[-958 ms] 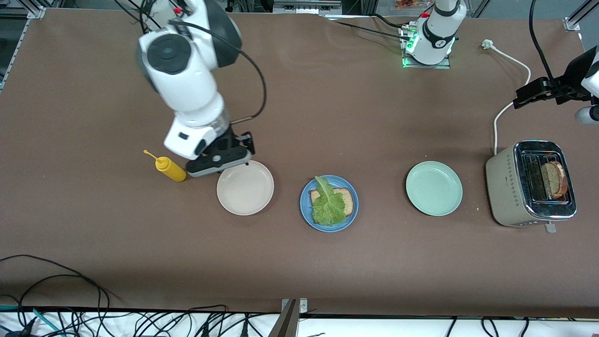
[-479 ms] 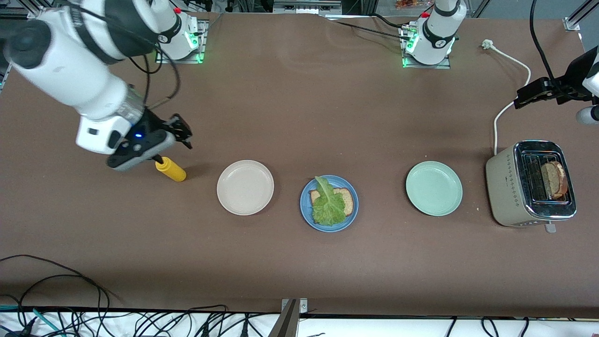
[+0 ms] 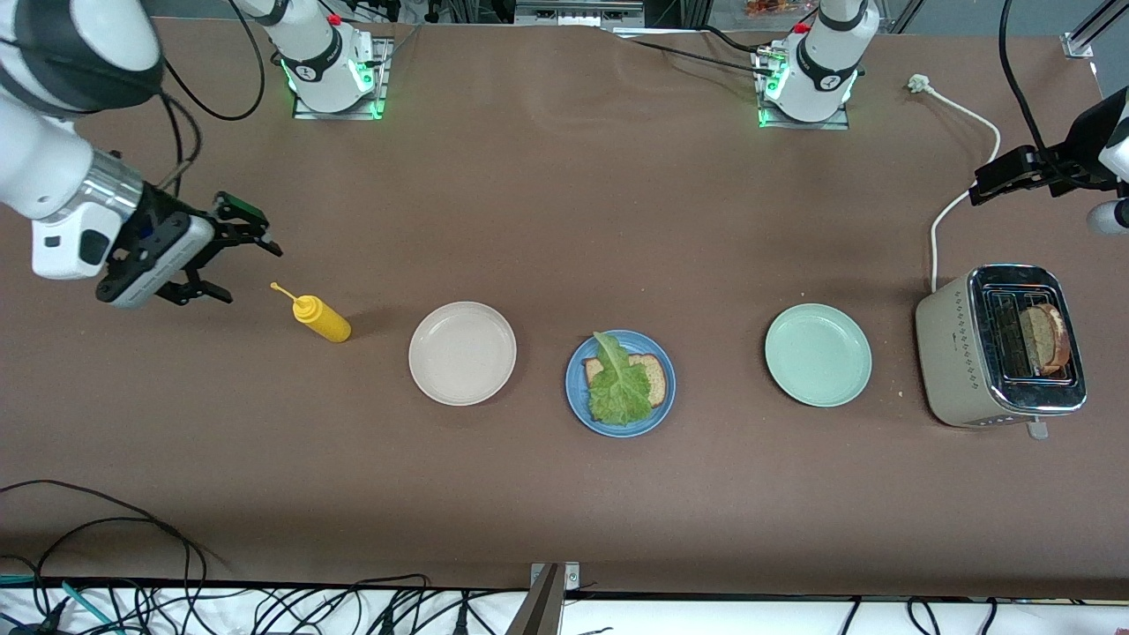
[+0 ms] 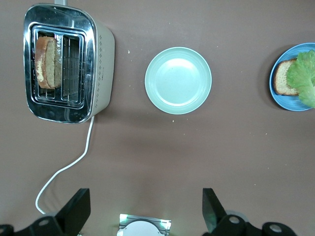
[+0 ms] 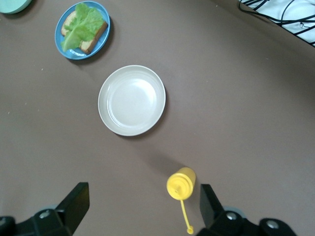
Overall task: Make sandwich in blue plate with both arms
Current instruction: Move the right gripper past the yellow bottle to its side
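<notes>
Your blue plate (image 3: 620, 384) sits mid-worktop (image 3: 564, 494), between the beige-white plate (image 3: 462, 354) and the mint-green plate (image 3: 818, 354). On it there's one bread slice (image 3: 654, 376) with the lettuce leaf (image 3: 617, 386) draped over it, so the sandwich is only half built. The second bread slice (image 3: 1046, 339) is standing in a slot of the toaster (image 3: 966, 362) at the left arm's end of the worktop.

Your right end effector (image 3: 236, 256) hangs over the bare worktop at the right arm's end, near the yellow squeeze bottle (image 3: 321, 318), fingers spread wide and holding nothing. The left end effector (image 4: 142, 216) is up above the worktop beside the toaster, fingers apart and empty too; its wrist view looks straight down on the toaster, the mint-green plate and the edge of the blue plate.
</notes>
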Motion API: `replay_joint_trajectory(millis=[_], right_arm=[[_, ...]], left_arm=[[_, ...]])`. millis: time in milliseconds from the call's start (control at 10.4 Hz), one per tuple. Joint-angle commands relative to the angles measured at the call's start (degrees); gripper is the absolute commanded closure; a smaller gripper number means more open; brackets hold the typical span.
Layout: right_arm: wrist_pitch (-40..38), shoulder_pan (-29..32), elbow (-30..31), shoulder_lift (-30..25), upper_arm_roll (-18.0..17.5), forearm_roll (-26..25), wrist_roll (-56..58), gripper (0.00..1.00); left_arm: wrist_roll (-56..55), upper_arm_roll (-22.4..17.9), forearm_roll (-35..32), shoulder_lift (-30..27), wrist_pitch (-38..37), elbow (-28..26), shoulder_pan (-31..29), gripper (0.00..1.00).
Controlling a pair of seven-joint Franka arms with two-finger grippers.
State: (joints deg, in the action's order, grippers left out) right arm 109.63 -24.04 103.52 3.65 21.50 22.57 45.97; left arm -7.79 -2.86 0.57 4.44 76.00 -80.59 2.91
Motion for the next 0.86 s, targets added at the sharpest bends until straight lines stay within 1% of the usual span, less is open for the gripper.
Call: replay_joint_trajectory(millis=[0, 192, 287, 383, 479, 575, 766], right_arm=[[0.67, -0.31, 6.77, -1.63, 7.04, 8.95, 19.27, 0.00], [1.28, -0.31, 10.98, -0.49, 10.83, 16.24, 31.74, 0.00], [1.20, -0.22, 12.40, 1.52, 12.50, 21.06, 39.64, 0.00], [0.50, 1.00, 12.84, 4.32, 13.21, 25.98, 47.64, 0.00], [-0.03, 3.10, 13.11, 6.96, 13.22, 29.17, 54.42, 0.00], [-2.56, 5.38, 13.20, 9.86, 13.22, 32.68, 59.97, 0.00], [-7.48, 9.60, 12.76, 15.14, 13.22, 37.70, 69.74, 0.00]], left_arm=[[-0.47, 0.31, -1.71, 0.74, -1.12, 1.75, -0.10, 0.00], [-0.47, 0.31, -1.71, 0.66, -1.12, 1.75, -0.10, 0.00], [-0.47, 0.31, -1.71, 0.66, -1.12, 1.75, -0.10, 0.00], [-0.47, 0.31, -1.71, 0.66, -1.21, 1.75, -0.10, 0.00], [-0.47, 0.31, -1.71, 0.66, -1.12, 1.75, -0.10, 0.00], [-0.47, 0.31, -1.71, 0.66, -1.12, 1.75, -0.10, 0.00], [-0.47, 0.31, -1.71, 0.66, -1.12, 1.75, -0.10, 0.00]])
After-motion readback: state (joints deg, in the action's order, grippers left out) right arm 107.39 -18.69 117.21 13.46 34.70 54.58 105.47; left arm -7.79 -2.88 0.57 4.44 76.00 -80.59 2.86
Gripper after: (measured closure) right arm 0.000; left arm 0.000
